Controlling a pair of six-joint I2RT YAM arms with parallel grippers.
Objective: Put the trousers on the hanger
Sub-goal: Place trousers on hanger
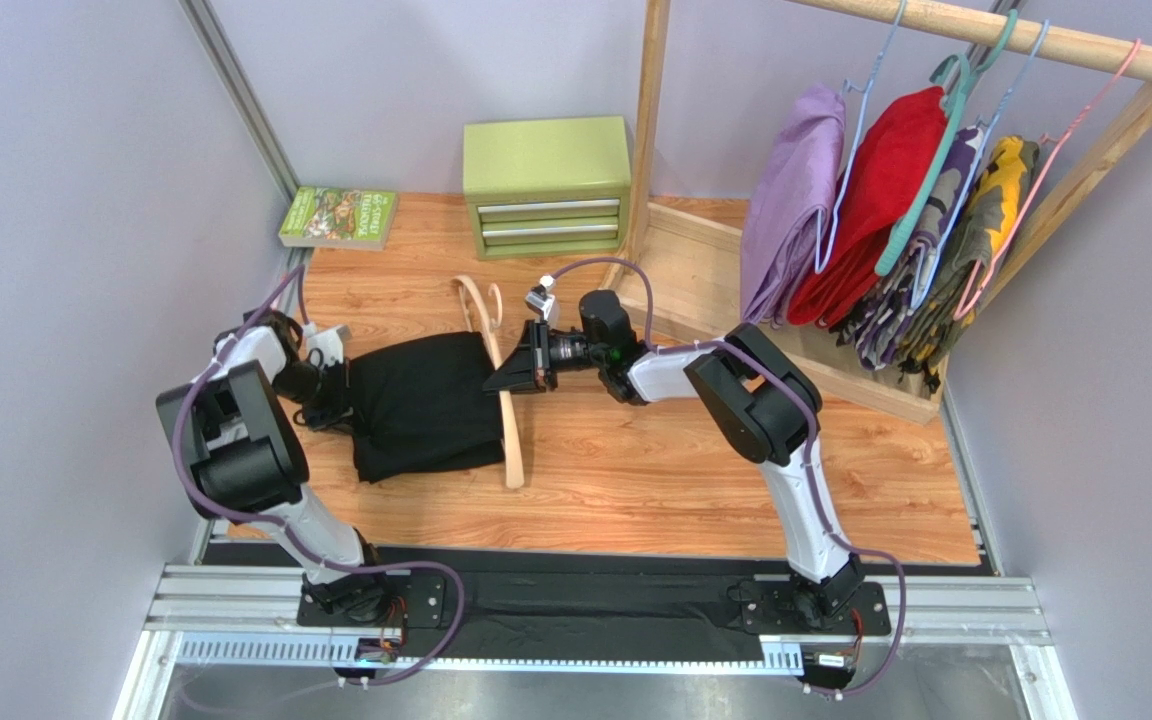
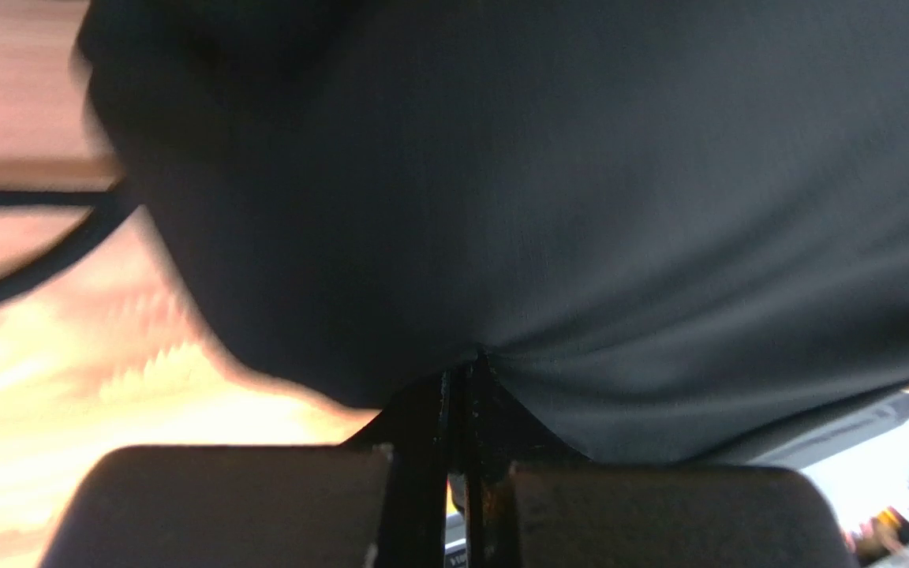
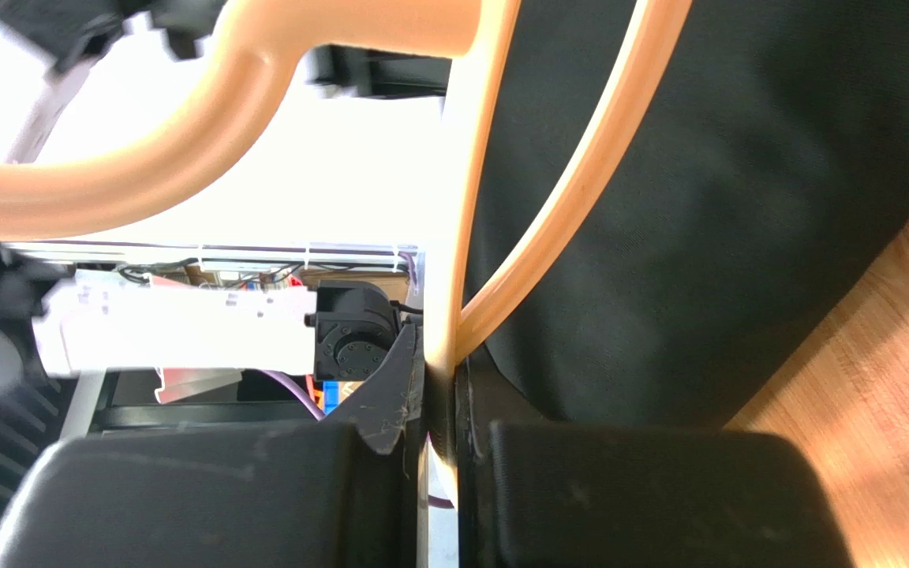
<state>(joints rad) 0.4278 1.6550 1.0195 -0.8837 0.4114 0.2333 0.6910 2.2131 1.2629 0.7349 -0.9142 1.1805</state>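
The black trousers (image 1: 420,402) lie folded on the table's left side and fill most of the left wrist view (image 2: 613,213). My left gripper (image 1: 330,393) is at their left edge, shut on a pinch of the cloth (image 2: 471,367). The pale wooden hanger (image 1: 509,405) stands along the trousers' right edge, and part of the cloth looks to pass under its crossbar. My right gripper (image 1: 519,368) is shut on the hanger's arm (image 3: 469,213), with the trousers (image 3: 756,201) just behind it. The hanger's hook is at its far end.
A green two-drawer box (image 1: 546,186) and a book (image 1: 339,216) stand at the back. A wooden clothes rack (image 1: 988,30) at the right carries purple, red and patterned garments on thin hangers. Its base frame (image 1: 687,270) reaches toward my right arm.
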